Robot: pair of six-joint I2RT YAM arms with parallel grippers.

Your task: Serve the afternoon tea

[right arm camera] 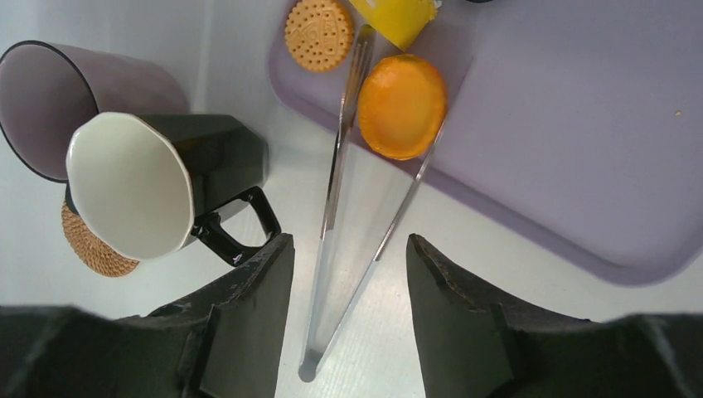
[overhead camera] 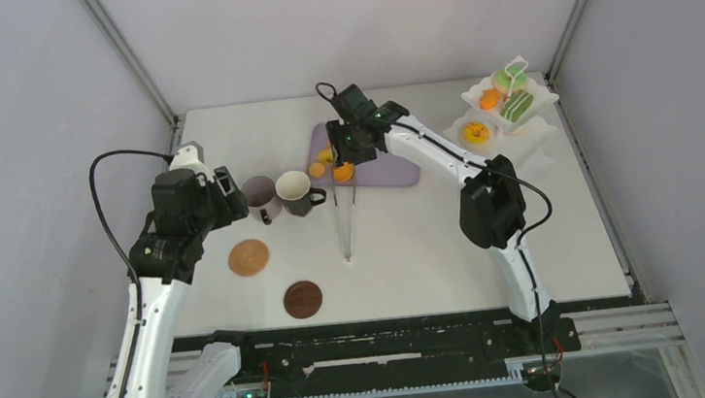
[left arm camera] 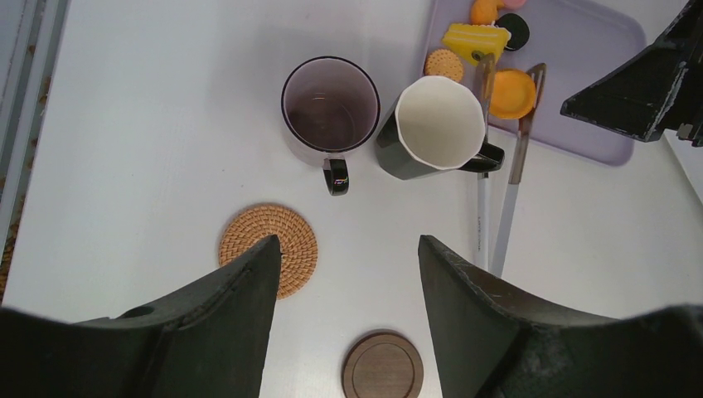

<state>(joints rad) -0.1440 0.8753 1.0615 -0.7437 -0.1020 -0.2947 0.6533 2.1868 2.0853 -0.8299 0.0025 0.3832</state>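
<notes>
Closest to us in the overhead view, the left arm (overhead camera: 159,305) and right arm (overhead camera: 516,261) rise from the near edge of the white table (overhead camera: 432,250). Just beyond them lies the dark brown coaster (overhead camera: 303,299), and a little farther and to the left we see the woven coaster (overhead camera: 248,258).

We find the left gripper (left arm camera: 348,249) hovering above these two, its fingers spread apart with nothing between them. Past the coasters the mauve mug (overhead camera: 260,197) and the dark mug (overhead camera: 295,192) with its white inside stand upright side by side on the bare table, the mauve one on the left.

To their right lie the long tongs (overhead camera: 344,224), hinge end toward us, tips reaching onto the lilac tray (overhead camera: 390,168). Between those tips sits an orange tart (right arm camera: 402,106), with a round biscuit (right arm camera: 319,33) and a yellow piece (right arm camera: 398,16) just beyond it.

We see the right gripper (right arm camera: 348,245) poised over the tongs, jaws parted and clasping nothing.

Farthest off, in the far right corner, the white tiered stand (overhead camera: 537,128) carries green and orange treats.
</notes>
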